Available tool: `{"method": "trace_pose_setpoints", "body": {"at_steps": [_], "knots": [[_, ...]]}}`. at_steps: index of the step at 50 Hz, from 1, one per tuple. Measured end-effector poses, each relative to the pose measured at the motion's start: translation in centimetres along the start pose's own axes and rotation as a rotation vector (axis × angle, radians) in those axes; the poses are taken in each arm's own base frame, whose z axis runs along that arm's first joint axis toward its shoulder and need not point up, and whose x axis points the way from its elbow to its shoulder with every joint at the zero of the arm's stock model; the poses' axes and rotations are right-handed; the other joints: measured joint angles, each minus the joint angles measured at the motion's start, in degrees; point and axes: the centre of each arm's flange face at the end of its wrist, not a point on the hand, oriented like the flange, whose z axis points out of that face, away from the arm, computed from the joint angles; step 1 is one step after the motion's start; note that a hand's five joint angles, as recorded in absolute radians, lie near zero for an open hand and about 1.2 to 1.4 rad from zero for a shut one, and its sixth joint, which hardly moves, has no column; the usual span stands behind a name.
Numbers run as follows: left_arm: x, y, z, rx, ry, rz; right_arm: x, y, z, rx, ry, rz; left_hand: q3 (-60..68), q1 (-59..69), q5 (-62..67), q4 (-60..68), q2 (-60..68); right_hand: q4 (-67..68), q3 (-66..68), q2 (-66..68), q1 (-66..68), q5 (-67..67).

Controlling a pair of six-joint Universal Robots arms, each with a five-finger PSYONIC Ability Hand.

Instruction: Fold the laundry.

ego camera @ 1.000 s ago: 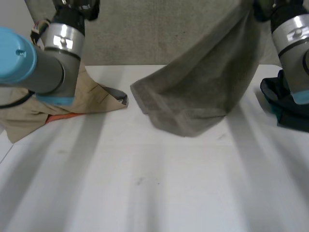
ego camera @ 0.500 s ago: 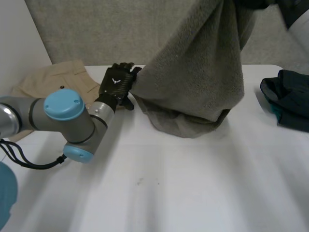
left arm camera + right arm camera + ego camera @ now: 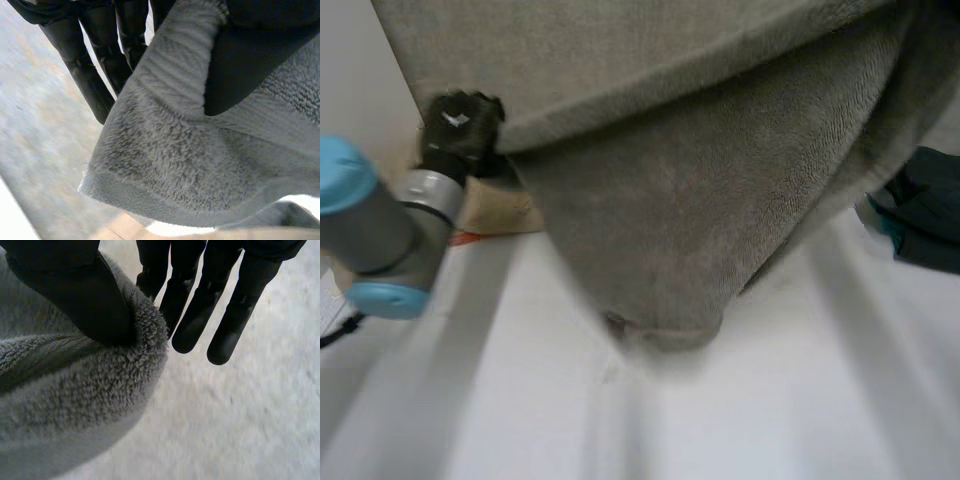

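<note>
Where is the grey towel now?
Head view: the grey towel hangs over the table's middle, between a tan garment and a dark garment, pinched by the left robot hand and the right robot hand.

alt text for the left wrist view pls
The robot's left hand pinches the hemmed corner of a thick grey terry towel between its black thumb and straight fingers. A strip of tan cloth shows past the towel's hem.

Grey towel (image 3: 670, 200) is up in the air, thick and fluffy, its hemmed edge stretched across the top, the rest drooping in a deep belly low over the white table (image 3: 770, 420); tan garment (image 3: 500, 212) lies behind its left side, dark garment (image 3: 925, 215) heaped at the right
</note>
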Motion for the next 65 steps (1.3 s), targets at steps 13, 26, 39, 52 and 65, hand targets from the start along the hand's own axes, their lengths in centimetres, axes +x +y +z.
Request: {"method": "trace_pose_setpoints", "body": {"at_steps": [13,26,39,52,65], "knots": [[-2.5,-7.9,-6.7,0.016,0.118,0.034,0.0,7.4,-0.3,-0.384,-0.013,-0.146,0.05,0.0,0.0,0.01,0.04,0.01,0.0,0.0,0.0,0.01],[-2.1,-0.2,-1.6,-0.232,0.181,0.243,-4.6,16.4,1.4,-0.628,-0.134,-0.269,0.07,0.0,0.0,0.2,0.05,0.0,0.0,0.0,0.0,0.01],[-2.9,-6.9,9.8,0.373,-0.096,0.364,-0.6,13.7,12.6,-0.057,0.328,-0.46,0.12,0.0,0.0,0.24,0.11,0.02,0.19,1.03,0.0,1.25],[-2.8,-6.9,8.0,0.447,-0.155,0.217,-1.7,12.4,12.1,0.101,0.359,-0.386,0.14,0.0,0.0,0.25,0.12,0.02,0.2,1.03,0.0,1.77],[1.7,6.1,-1.2,-0.032,0.037,0.169,-8.4,21.8,3.6,-0.258,-0.009,-0.192,0.2,0.0,0.0,0.25,0.15,0.03,0.2,1.03,0.0,1.77]]}}
